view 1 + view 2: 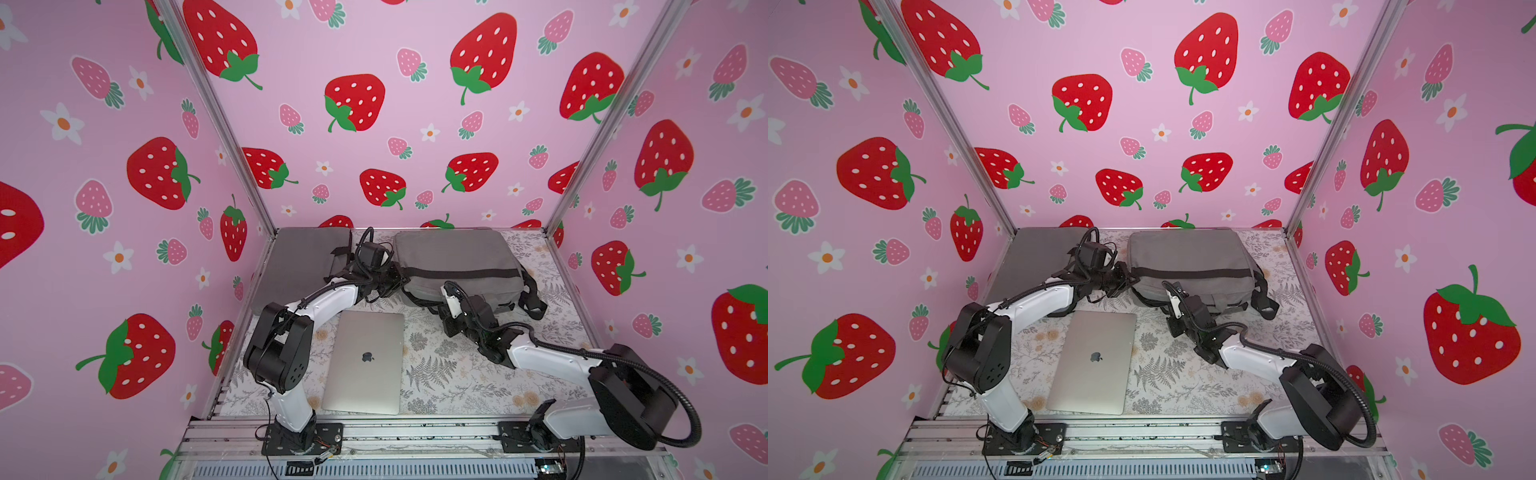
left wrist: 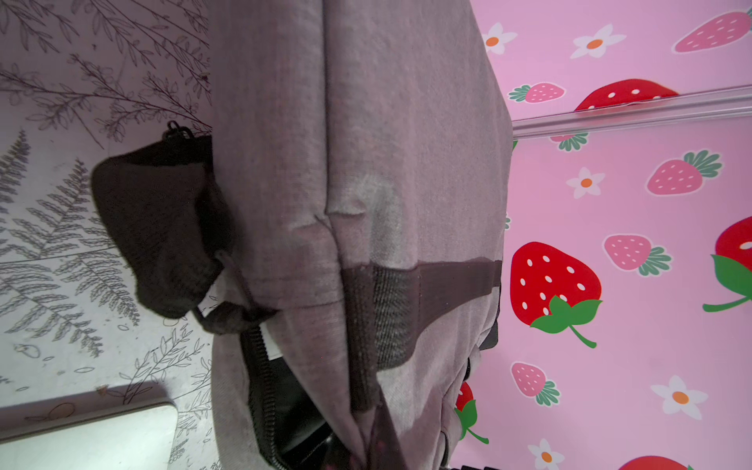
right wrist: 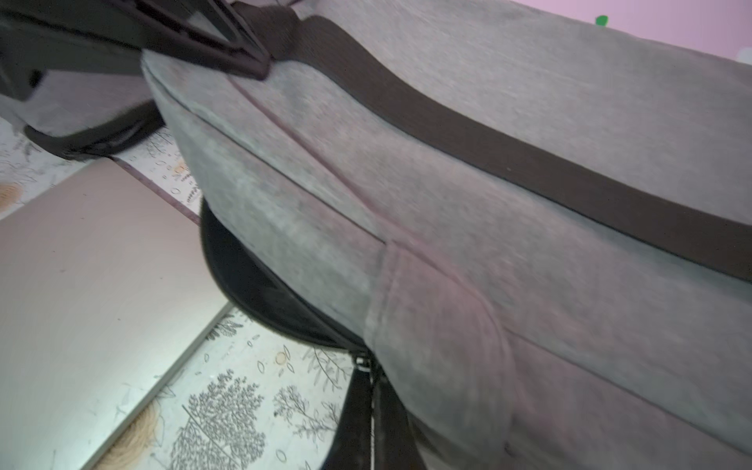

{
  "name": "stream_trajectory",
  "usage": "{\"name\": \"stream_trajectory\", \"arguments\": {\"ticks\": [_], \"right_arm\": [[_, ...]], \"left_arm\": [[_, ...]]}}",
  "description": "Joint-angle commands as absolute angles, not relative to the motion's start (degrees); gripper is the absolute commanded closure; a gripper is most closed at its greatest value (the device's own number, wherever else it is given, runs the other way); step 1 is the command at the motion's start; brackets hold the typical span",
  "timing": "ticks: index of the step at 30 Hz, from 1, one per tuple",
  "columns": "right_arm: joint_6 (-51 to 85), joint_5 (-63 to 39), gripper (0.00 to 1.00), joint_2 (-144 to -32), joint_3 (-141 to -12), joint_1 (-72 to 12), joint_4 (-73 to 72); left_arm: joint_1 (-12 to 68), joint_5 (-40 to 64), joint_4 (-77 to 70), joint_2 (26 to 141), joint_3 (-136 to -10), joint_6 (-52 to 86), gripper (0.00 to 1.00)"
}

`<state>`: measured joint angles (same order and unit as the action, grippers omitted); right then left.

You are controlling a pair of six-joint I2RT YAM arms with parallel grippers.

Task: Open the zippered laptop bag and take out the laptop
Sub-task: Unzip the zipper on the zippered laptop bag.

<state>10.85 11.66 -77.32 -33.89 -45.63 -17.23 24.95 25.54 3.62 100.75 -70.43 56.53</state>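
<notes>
Overhead, the laptop (image 1: 363, 374) shows its logo (image 1: 366, 356); wrist views don't.

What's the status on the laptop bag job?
Left gripper shut, pinching end of laptop bag. Right gripper shut at bag's near edge, hold unclear. Laptop out, flat on table, lid closed. Nothing on it.

Bare tablecloth (image 1: 453, 374) lies open right of the laptop (image 1: 365, 361); the bag (image 1: 457, 253) blocks the back.

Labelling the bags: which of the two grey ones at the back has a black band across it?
The lighter grey bag on the right; the darker one on the left is plain.
</notes>
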Motion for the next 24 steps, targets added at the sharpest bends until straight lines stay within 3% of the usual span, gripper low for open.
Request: {"name": "stream_trajectory", "arguments": {"ticks": [1,8,24], "right_arm": [[12.13,19.27,1.0,-73.25,-32.64,-45.49,-7.99],[12.15,23.51,1.0,-65.77,-32.19,-41.31,0.57],[11.87,18.63,1.0,-60.07,-32.93,-20.45,5.01]], "left_arm": [[23.23,25.35,3.05,97.39,-74.25,54.6,1.0],[21.75,25.62,3.48,96.35,-73.5,54.1,1.0],[19.38,27.07,4.84,95.02,-71.96,52.95,1.0]]}}
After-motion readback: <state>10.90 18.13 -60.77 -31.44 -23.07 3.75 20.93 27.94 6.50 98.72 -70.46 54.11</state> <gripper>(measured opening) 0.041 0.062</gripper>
